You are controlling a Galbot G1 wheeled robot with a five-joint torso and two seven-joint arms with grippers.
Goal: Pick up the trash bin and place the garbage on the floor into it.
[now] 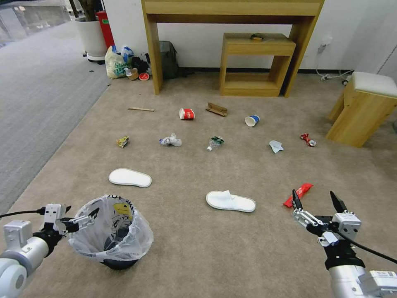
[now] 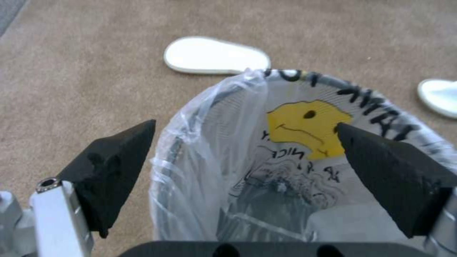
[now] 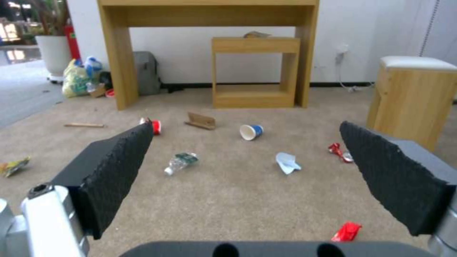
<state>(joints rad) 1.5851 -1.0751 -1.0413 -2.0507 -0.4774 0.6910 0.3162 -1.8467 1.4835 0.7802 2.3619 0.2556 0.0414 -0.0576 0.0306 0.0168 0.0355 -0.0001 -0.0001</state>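
Jaws of the left gripper [image 2: 245, 128] are straddling the trash bin [image 1: 111, 231] rim, gaping.
Right gripper [image 1: 316, 198] is hanging spread above the floor [image 1: 198, 256]; bin's base is visible.

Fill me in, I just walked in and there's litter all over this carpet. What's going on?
A two-armed robot is starting a cleanup. Its left gripper is open at the rim of the trash bin, one finger outside and one inside the plastic liner, not yet closed. The right gripper hangs open above the floor, near a red wrapper. The slippers, cups, bottle and other scraps all lie on the carpet.
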